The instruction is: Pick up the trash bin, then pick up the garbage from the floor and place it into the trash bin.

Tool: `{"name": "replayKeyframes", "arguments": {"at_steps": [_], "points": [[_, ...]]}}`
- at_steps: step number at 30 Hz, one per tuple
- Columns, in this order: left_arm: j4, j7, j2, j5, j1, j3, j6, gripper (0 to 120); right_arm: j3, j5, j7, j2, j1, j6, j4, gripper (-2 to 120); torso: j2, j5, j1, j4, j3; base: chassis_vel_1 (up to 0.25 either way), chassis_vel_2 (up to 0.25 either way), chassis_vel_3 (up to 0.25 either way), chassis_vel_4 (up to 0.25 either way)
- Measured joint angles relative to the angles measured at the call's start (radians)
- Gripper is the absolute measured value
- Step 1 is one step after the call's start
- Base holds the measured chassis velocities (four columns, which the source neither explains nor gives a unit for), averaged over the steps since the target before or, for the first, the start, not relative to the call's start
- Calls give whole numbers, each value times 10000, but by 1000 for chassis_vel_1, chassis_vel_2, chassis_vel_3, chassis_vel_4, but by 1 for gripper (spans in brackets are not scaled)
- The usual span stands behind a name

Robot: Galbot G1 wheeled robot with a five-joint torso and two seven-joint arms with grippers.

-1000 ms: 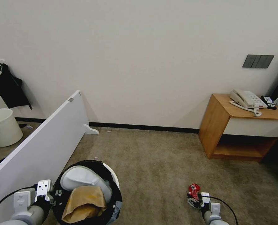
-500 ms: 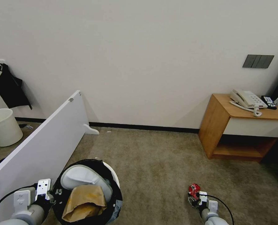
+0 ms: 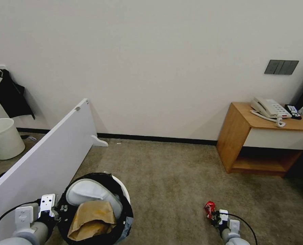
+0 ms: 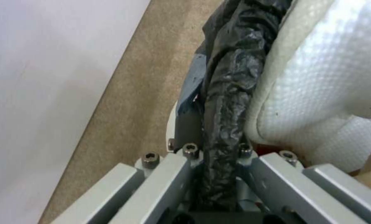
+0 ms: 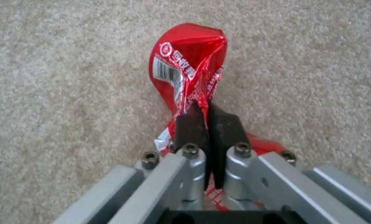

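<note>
Two grippers, both clamped. Right gripper [image 5: 208, 124], low at the near right, is pinched on the wrapper [image 5: 187, 67]: crumpled red foil, wedged between the dark pads [image 5: 189, 126], most of it sticking out past the tips, a bit trailing back under the fingers. Carpet [image 3: 178, 177] under it; can't tell if the wrapper is touching the floor.

Left gripper [image 4: 218, 155], near left, is closed on the rim of the bin [image 3: 124, 190], black bag [image 4: 231, 93] bunched between its fingers. Inside the bin: white slipper [image 3: 90, 195] against the far side, brown cardboard [image 3: 91, 216] in front of it.

Edges: white board [image 3: 46, 160] leans just left of the bin, running back toward the wall. Cream bucket [image 3: 3, 137] beyond it, far left. Wooden table [image 3: 256, 136] with a phone [image 3: 268, 108] against the wall on the right, well apart from the wrapper. Open carpet between bin and wrapper and on to the skirting.
</note>
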Motion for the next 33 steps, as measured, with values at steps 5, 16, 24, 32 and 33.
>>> {"name": "replayKeyframes", "arguments": {"at_steps": [5, 16, 24, 32, 33], "points": [[-12, 0, 2, -22, 2, -3, 0, 0, 20, -4, 5, -26, -35, -4, 12, 0, 0, 0, 0, 0, 0, 0, 0, 0, 0], [-36, -2, 20, -38, -13, -12, 0, 0, 152, -61, 33, -196, -222, -24, 236, 0, -1, 3, 0, -3, 2, 0, 0, 0, 0], [-55, -13, 46, -125, -26, -30, 0, 0, 457, -114, 100, -772, -769, 33, 1596, 0, 0, 1, 1, -3, 2, 0, 0, 0, 0], [-59, -90, 73, -244, -50, 52, 0, 0, 1024, 224, -109, -1269, -1382, 639, 3246, 0, -1, 3, 1, -2, 2, 0, 0, 0, 0], [-59, -90, 73, -244, -50, 52, 0, 0, 1024, 224, -109, -1269, -1382, 639, 3246, 0, -1, 3, 1, -2, 2, 0, 0, 0, 0]]}}
